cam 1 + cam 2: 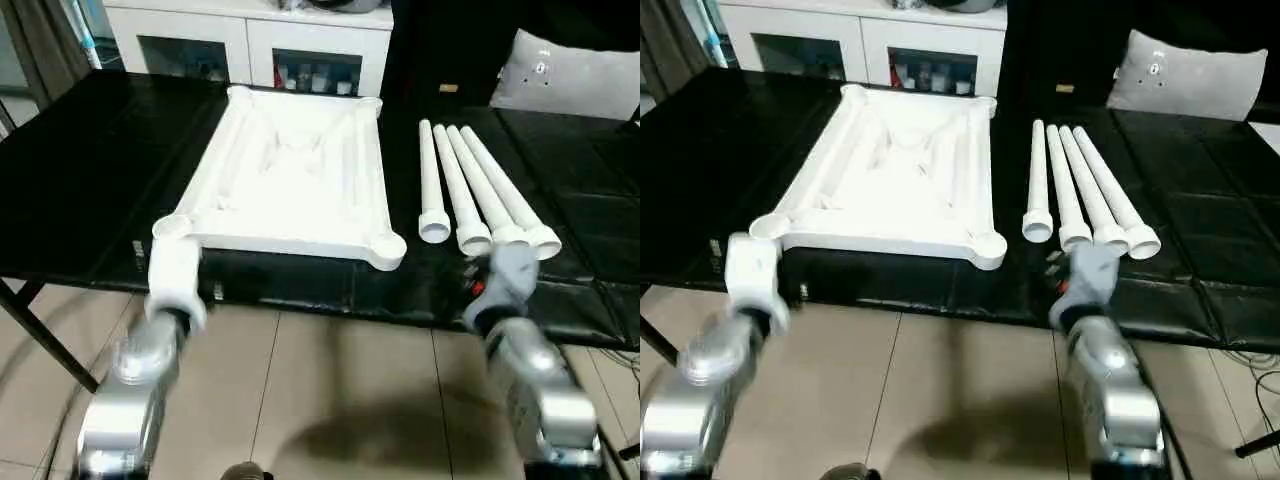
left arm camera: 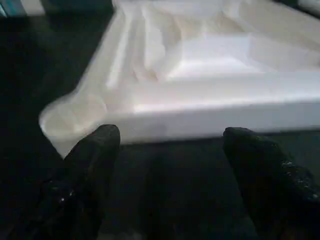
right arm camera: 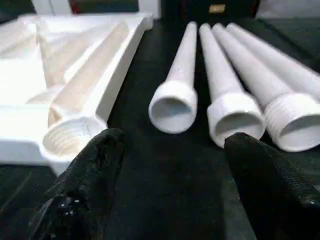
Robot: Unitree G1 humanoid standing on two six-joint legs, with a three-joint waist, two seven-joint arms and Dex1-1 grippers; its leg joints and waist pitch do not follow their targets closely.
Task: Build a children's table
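The white children's table top (image 1: 290, 170) lies upside down on the black work table (image 1: 90, 170), ribs and round corner sockets facing up. To its right, several white tapered legs (image 1: 470, 190) lie side by side, threaded collars toward me. My left gripper (image 2: 172, 134) is open just short of the top's near left corner socket (image 2: 70, 115), holding nothing. In front of the gap between the near right socket (image 3: 67, 137) and the leg collars (image 3: 172, 107), my right gripper (image 3: 175, 137) is open and empty.
A white glass-door cabinet (image 1: 250, 40) stands behind the work table. A grey cushion (image 1: 570, 75) sits at the back right. The work table's front edge (image 1: 330, 300) runs just ahead of both wrists, with tiled floor (image 1: 340, 400) below.
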